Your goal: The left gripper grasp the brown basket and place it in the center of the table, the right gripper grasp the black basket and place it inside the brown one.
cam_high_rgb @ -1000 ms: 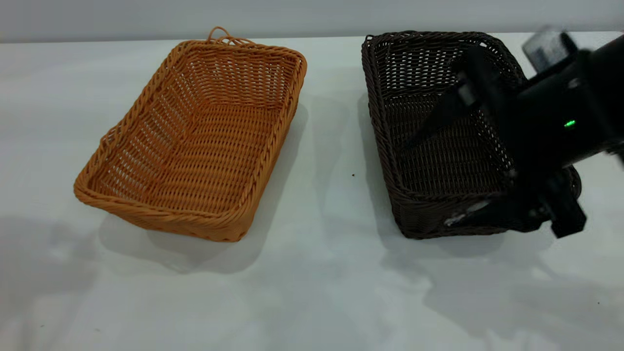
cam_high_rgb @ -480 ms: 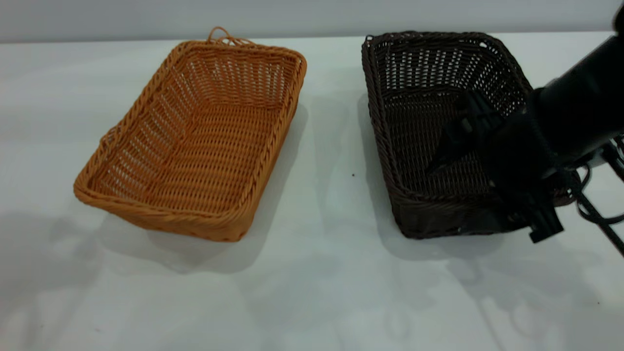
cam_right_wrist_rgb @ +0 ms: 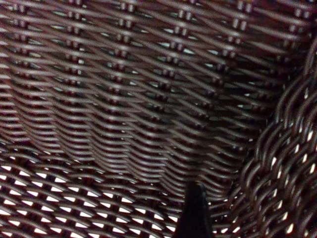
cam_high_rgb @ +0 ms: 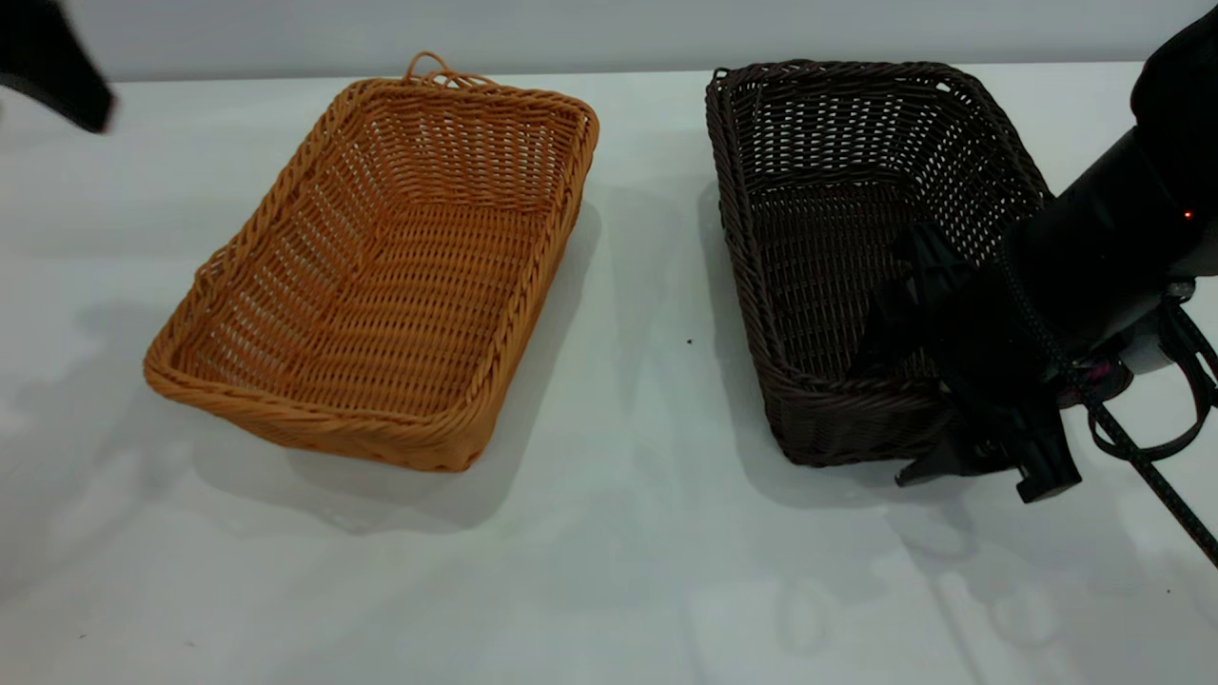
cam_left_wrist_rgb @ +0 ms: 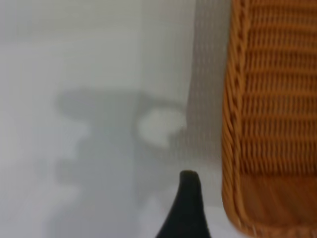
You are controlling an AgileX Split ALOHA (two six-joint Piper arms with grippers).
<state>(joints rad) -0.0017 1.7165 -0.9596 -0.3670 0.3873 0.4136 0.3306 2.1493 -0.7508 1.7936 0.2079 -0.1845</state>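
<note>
The right gripper's (cam_high_rgb: 913, 409) fingers stand spread astride the near short wall of the black basket (cam_high_rgb: 856, 238), one inside and one outside the braided rim, not yet clenched, with the black arm slanting up and away toward the counter's (cam_high_rgb: 618, 571) right edge. The left gripper (cam_high_rgb: 52, 62) hangs at the far left corner above the counter, well apart from the brown basket (cam_high_rgb: 381, 276); whether its fingers are parted I cannot tell.
</note>
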